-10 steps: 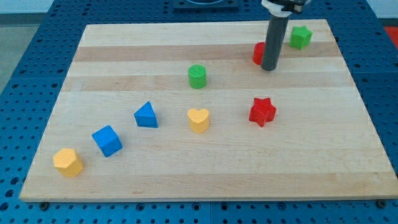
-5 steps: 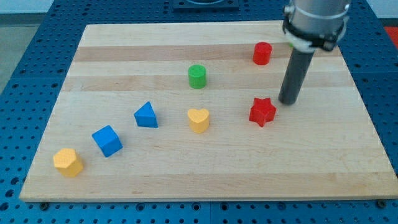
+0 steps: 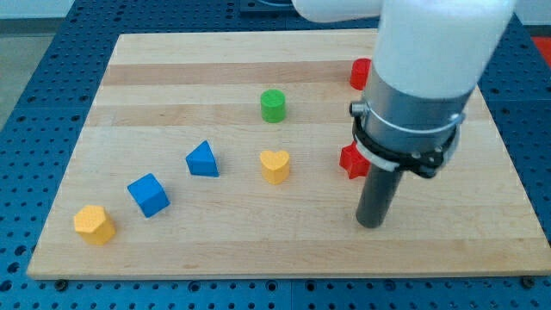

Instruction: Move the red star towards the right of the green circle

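Note:
The red star lies right of the board's middle, partly hidden behind my arm; most of it shows. The green circle stands up and to the left of it. My tip rests on the board below and slightly right of the red star, apart from it.
A yellow heart lies left of the red star. A blue triangle, a blue cube and a yellow block run down to the left. A red block sits near the top, partly hidden by the arm. The wooden board lies on a blue pegboard.
My tip has moved from the top right, past the star's right side, down to below the star. The arm now hides the green block at top right and part of the star.

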You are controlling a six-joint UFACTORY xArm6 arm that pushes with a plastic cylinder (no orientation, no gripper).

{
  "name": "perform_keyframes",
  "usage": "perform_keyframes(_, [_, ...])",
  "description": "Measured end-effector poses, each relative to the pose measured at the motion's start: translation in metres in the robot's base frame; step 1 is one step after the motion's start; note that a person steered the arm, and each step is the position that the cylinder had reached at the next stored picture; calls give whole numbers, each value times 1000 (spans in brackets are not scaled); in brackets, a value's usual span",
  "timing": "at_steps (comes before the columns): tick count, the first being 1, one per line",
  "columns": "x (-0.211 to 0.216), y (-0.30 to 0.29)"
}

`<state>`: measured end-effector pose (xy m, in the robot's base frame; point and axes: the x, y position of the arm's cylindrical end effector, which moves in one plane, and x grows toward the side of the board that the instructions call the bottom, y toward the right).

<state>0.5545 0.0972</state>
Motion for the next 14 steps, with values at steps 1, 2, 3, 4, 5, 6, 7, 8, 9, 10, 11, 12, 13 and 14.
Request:
perform_keyframes(1, [-63,-3])
perform_keyframes(2, [-104,-11])
perform_keyframes(3, [-104,-20])
perform_keyframes(4, [-120,-33])
perform_keyframes(5, [-115,-33])
perform_keyframes(6, [-76,5])
perform_keyframes(7, [-61,29])
perform_keyframes(8, [-98,38])
perform_keyframes(9, [-99,21])
perform_keyframes(10, [-100,3])
perform_keyframes(11, [-134,-18])
perform_keyframes(12, [-136,-29])
perform_keyframes(13, [-136,-35])
perform_keyframes(14, [-146,-44])
